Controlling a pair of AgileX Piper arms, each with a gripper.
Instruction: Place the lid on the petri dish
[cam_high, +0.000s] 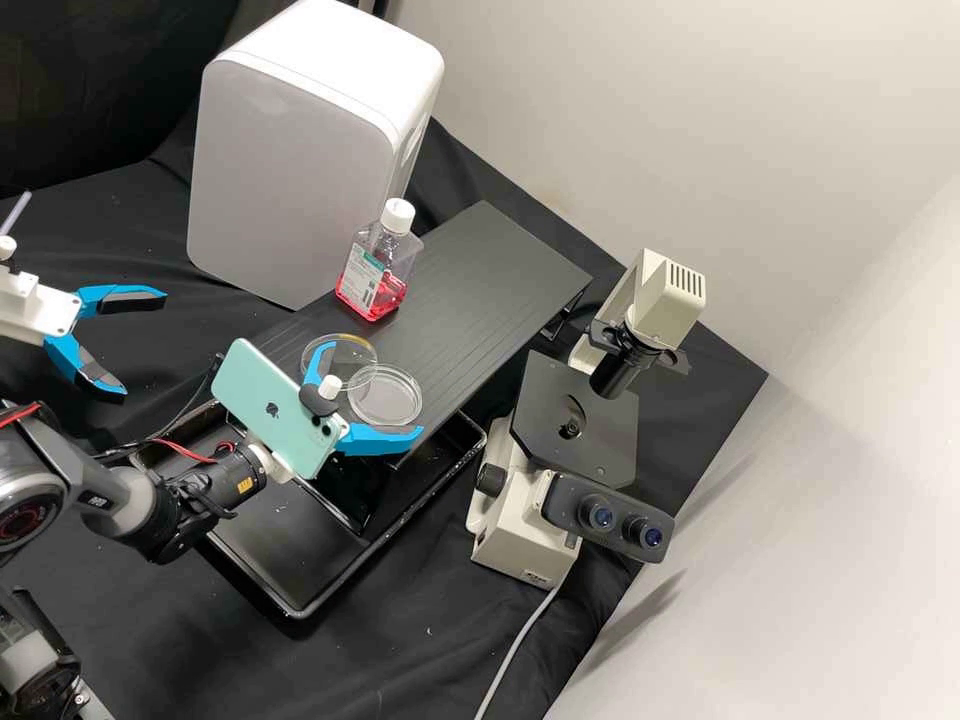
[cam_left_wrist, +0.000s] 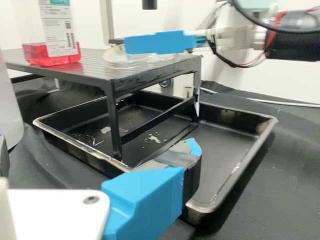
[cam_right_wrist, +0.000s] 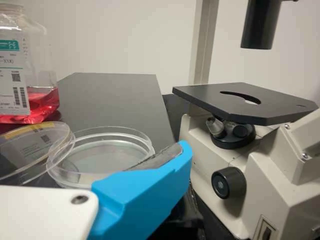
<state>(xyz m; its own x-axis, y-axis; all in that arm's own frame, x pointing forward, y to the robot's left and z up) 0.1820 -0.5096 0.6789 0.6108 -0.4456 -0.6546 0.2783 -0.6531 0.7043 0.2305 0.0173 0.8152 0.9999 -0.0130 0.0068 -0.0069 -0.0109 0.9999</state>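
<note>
The petri dish (cam_high: 385, 395) lies flat on a black raised platform (cam_high: 480, 280), near the platform's near corner and close to its front edge. The lid (cam_high: 338, 355), marked with a yellow label, sits just beside it. In the right wrist view the lid is tilted, and its rim seems to overlap the dish's rim.

The right hand (cam_high: 360, 410) hovers at that same corner with its blue fingers spread wide, gripping nothing. One finger is over the outer part of the lid, away from the dish. The other runs along the platform's front edge, just outside the dish; whether it touches the rim is not clear.

Past that edge the surface drops into a black tray (cam_high: 270, 545), in which the platform's legs stand. Beyond the dish the platform is bare up to its far end, except for a flask (cam_high: 373, 262) of red liquid near its left edge.

A microscope (cam_high: 560, 470) stands near the platform's right side, its stage (cam_high: 575, 410) near the dish's corner. A white box (cam_high: 300, 140) rises behind the flask.

The left hand (cam_high: 135, 340) hangs open and holds nothing, well apart from the platform, over the black worktop (cam_high: 450, 640).
</note>
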